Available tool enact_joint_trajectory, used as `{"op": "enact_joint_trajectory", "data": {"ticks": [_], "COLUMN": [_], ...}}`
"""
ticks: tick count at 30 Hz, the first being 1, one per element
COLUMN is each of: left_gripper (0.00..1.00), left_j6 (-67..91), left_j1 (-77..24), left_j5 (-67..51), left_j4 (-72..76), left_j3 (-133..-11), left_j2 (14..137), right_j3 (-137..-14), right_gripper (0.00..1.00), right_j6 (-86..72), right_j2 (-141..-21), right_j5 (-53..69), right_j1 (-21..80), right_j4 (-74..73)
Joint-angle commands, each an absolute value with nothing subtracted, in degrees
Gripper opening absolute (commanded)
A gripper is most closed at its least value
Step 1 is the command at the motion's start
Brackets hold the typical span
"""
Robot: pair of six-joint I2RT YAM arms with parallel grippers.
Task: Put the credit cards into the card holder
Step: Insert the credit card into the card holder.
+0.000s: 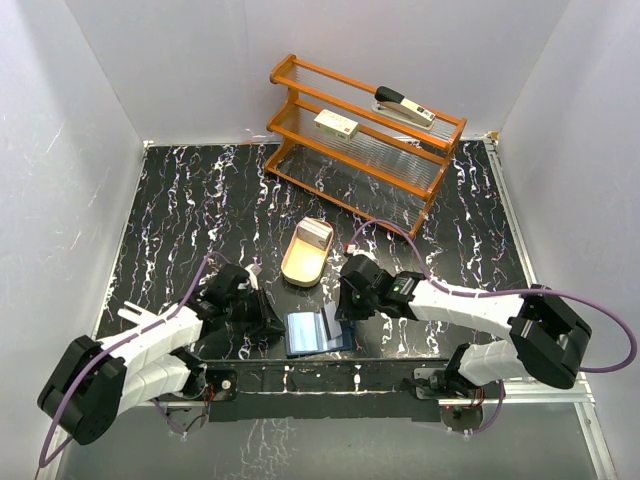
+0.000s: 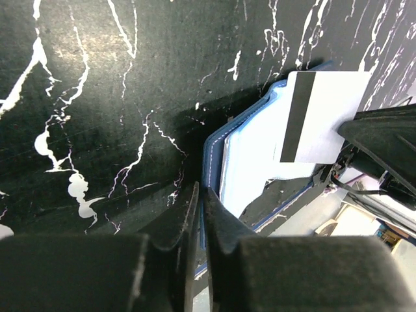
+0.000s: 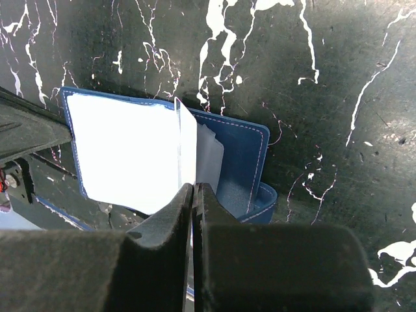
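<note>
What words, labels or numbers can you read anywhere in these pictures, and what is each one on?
No text can be read in any view.
On the cream box on the wooden rack: a red label, print too small to read.
On the credit card over the card holder: a black stripe only, no print visible.

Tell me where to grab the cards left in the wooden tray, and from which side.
Probably across the narrow width of the cards, a finger on each long edge, coming straight down. They seem to lie flat at the far end of the tray, whose raised rim blocks a sideways approach.
</note>
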State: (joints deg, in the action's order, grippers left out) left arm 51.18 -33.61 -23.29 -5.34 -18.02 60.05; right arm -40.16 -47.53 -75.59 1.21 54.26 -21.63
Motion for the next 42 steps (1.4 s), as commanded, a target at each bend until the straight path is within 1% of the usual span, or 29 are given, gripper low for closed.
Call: {"op": "enact_joint_trajectory", "data": {"ticks": [1,2,13,18,24,25,28,29,30,31,33,42], "left_gripper": [0.02,0.0,0.0,0.01,0.21,0.23,0.24,0.23,0.18,0.1,0.01,0.0], "left_j6": [51.11,51.15,51.85,52.77,53.24,53.75,56.36,57.44,58.21,58.65,58.94,57.14], "left_j1": [-33.91,-33.85,-33.85,-33.84,-33.89,-33.84,-33.85,-33.85,-33.85,-33.84,-33.84,-33.84], "left_j5": [-23.25,-23.21,-24.03,-24.34,-24.67,-24.95,-26.5,-27.0,-27.28,-27.22,-26.13,-23.67], "left_j4": [-6.92,-6.9,-3.78,-2.22,-2.55,-2.29,0.86,2.23,3.21,3.69,2.94,-0.79], "left_j3": [-18.24,-18.06,-17.03,-16.44,-16.33,-16.15,-14.87,-14.34,-13.79,-13.41,-13.03,-13.0], "left_j2": [57.91,57.78,59.35,60.34,60.29,60.03,59.18,58.93,58.66,58.46,57.88,58.25], "right_j3": [-39.83,-39.67,-37.26,-34.65,-33.89,-33.79,-33.6,-33.5,-33.41,-33.4,-33.82,-34.49], "right_gripper": [0.0,0.0,0.0,0.0,0.0,0.0,0.0,0.0,0.0,0.0,0.0,0.0], "right_j6": [-48.24,-48.37,-52.13,-52.7,-52.51,-52.25,-51.99,-51.88,-51.75,-51.62,-51.55,-54.32], "right_j2": [-75.0,-74.97,-72.4,-73.93,-73.06,-72.9,-72.93,-73.15,-73.33,-73.46,-73.21,-67.57], "right_j5": [-1.17,-1.05,4.93,5.7,4.36,3.91,3.6,3.67,3.57,3.57,3.81,6.44], "right_j1": [54.05,54.05,54.05,54.05,54.05,54.05,54.0,54.05,54.05,54.05,54.04,54.03], "right_j4": [-19.54,-19.47,-12.95,-10.84,-10.28,-10.35,-10.22,-10.15,-10.11,-10.15,-10.71,-9.58]}}
